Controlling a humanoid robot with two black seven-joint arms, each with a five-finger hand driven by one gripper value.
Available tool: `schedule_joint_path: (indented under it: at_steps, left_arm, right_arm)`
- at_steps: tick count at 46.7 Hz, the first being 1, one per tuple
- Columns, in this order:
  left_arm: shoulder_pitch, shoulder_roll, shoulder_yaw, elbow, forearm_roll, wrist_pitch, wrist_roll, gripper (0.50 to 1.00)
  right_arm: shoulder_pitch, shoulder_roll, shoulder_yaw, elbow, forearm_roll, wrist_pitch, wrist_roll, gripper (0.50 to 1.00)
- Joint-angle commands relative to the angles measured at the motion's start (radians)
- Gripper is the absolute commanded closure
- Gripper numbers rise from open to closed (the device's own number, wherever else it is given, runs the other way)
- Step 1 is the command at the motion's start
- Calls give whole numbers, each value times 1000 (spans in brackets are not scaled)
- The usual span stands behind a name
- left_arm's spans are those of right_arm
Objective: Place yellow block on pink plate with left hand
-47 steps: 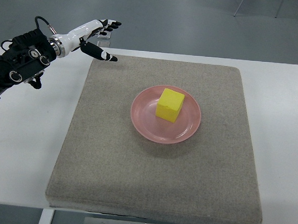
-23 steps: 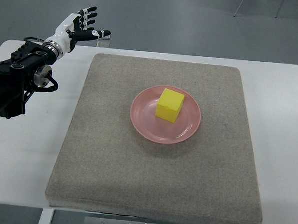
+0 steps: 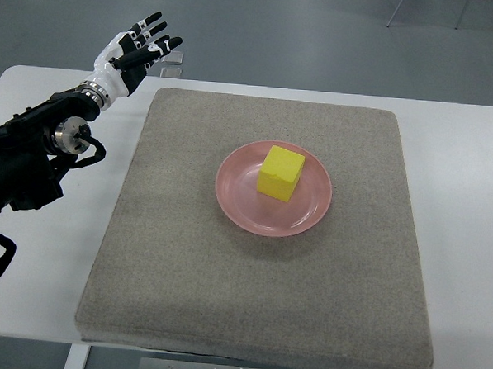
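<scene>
Block (image 3: 281,173) yellow on pink plate (image 3: 237,196) | left robot hand (image 3: 131,52) spread, empty

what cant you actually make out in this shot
- Right arm: outside the top view entirely.
- Small clear object at the table's far edge: partly behind the left hand, too small to identify.
- Underside of the yellow block: hidden by the block itself, so how flat it sits on the pink plate is unclear.
- Table legs: cut off at the bottom edge.

Left hand (image 3: 136,46) raised at upper left, fingers spread, holding nothing
</scene>
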State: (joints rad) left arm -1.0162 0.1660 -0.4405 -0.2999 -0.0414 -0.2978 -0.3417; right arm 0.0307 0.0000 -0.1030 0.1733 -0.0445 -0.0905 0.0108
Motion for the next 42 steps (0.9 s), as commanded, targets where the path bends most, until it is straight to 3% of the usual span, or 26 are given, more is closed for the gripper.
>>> schedule_joint_path:
  at_steps: [1,10,19,42]
  left_arm:
    - [1,-14,-30,22,-6,11,3,512]
    - [10,-26,-49,28,-164,46,81,512]
    - [25,-26,-52,30,-192,-14,79,510]
    - [28,-25,-50,30,-181,-17,78,508]
  right_arm:
    - [1,0,0,0,0,0,0,576]
    - [0,0,0,0,0,0,0,576]
    - [0,0,0,0,0,0,0,576]
    - [0,0,0,0,0,0,0,576]
